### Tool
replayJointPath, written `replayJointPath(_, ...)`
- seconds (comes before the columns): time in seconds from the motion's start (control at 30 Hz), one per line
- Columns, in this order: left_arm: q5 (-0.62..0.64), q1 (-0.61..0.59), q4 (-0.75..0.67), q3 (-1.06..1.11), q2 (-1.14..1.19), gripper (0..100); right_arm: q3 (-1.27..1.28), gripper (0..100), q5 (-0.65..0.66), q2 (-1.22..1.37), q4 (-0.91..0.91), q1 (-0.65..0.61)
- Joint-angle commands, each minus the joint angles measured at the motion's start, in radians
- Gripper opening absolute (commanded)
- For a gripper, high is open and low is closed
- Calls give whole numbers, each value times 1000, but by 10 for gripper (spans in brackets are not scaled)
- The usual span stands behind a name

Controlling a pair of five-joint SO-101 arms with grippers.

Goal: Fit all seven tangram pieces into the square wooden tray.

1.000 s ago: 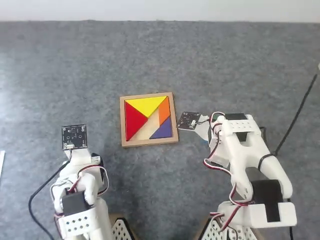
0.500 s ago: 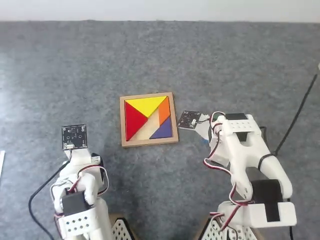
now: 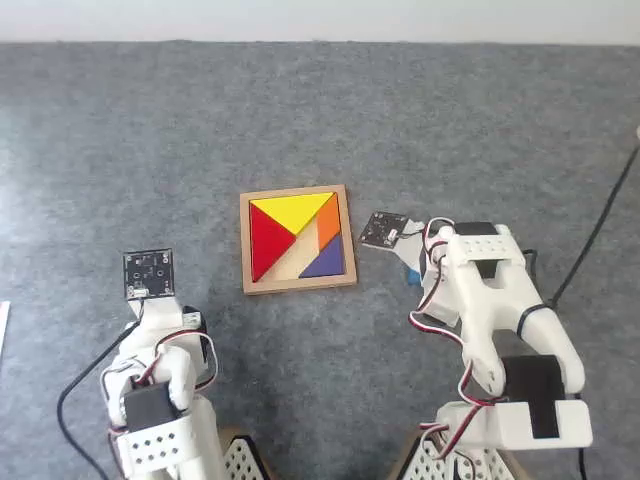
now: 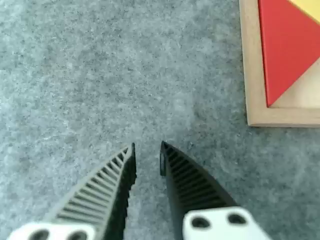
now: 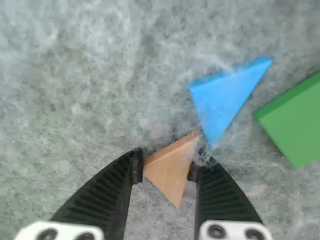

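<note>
The bench is covered in grey felt, and a pale strip of wall runs along the top edge of the high view. A black cable trails down the right edge of that frame. The square wooden tray lies flat in the middle of the frame. Inside it a yellow triangle fills the upper part, a red triangle lies along the left side, an orange piece sits against the right rim, and a purple triangle fills the lower right corner. A patch of bare wood shows between the red and the purple.

The left arm stands at the lower left of the high view, well apart from the tray. In its wrist view the left hand hangs over bare felt with its fingers a little apart and nothing between them; one corner of the tray with the red triangle is near.

The right arm stands at the lower right of the high view, just right of the tray. In its wrist view the right hand is closed on a tan triangle, one finger against each side. A blue triangle lies on the felt with one tip just beside the tan one, and a green piece lies close beyond it
</note>
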Motion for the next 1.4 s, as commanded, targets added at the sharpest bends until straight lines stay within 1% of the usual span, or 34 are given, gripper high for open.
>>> replayJointPath(0.0,-2,-6,3,-12,-18,80,-106,104,-25,1,94,4)
replayJointPath(0.07,-2,-6,3,-12,-18,80,-158,104,-29,1,159,4)
replayJointPath(0.2,-2,-6,3,-12,-18,80,-250,102,-81,1,266,4)
replayJointPath(0.33,-2,-6,3,-12,-18,80,-334,87,-138,-1,335,-8)
replayJointPath(0.63,-2,-6,3,-12,-18,80,-617,87,-305,1,555,-124)
replayJointPath(0.77,-2,-6,3,-12,-18,80,-692,87,-379,13,561,-228)
replayJointPath(0.87,-2,-6,3,-12,-18,80,-677,85,-371,15,490,-346)
replayJointPath(1.0,-2,-6,3,-12,-18,80,-667,87,-250,74,355,-460)
replayJointPath(1.1,-2,-6,3,-12,-18,80,-680,87,-161,170,259,-499)
replayJointPath(1.17,-2,-6,3,-12,-18,80,-717,87,-121,245,239,-522)
replayJointPath(1.23,-2,-6,3,-12,-18,80,-784,87,-101,321,243,-545)
replayJointPath(1.37,-2,-6,3,-12,-18,80,-947,87,-110,467,245,-568)
